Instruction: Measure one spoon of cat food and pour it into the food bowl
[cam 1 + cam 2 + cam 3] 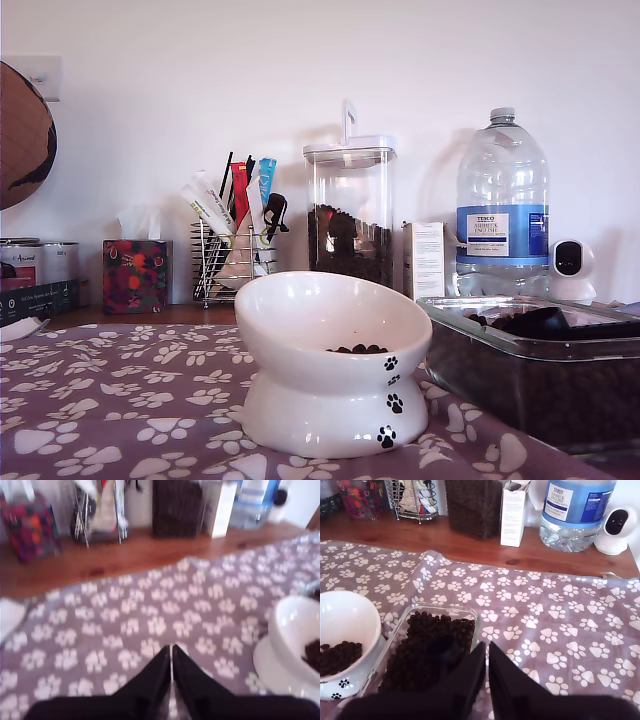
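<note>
The white food bowl (330, 370) with black paw prints stands mid-table on the paw-print mat, holding a small heap of cat food (357, 349). To the exterior view's right, a clear glass dish (520, 345) is filled with kibble. The black spoon (540, 322) lies in that dish on top of the kibble. No arm shows in the exterior view. My first gripper (171, 655) is shut and empty above the mat, with the bowl (295, 645) off to one side. My second gripper (487, 652) is shut and empty at the dish's edge (476, 622), close to the spoon's dark dome (442, 650).
Along the back wall stand a tissue box (135, 275), a wire rack of utensils (228, 262), a tall clear canister of kibble (349, 212), a small white carton (424, 259), a large water bottle (501, 205) and a small white camera (571, 268).
</note>
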You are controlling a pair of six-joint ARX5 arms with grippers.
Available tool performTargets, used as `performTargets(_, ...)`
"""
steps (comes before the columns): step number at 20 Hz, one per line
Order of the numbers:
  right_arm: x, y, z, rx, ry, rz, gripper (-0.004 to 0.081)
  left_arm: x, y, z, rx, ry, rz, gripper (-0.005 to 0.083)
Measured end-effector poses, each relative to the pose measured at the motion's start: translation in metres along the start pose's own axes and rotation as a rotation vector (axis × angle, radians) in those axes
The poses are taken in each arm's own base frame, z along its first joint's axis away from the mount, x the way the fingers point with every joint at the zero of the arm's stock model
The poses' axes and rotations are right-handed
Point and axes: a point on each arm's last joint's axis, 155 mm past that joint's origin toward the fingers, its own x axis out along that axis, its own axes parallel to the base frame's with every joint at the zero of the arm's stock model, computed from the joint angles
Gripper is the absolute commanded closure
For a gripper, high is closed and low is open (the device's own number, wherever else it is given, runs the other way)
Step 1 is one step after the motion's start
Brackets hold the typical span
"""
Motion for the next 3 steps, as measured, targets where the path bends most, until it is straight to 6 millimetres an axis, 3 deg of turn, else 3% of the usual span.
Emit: performTargets(3, 0.0, 0.0, 0.0, 0.0, 0.0, 0.0, 0.078, -0.001, 0.001, -0.018, -0.017, 0.072, 0.004, 0.0793)
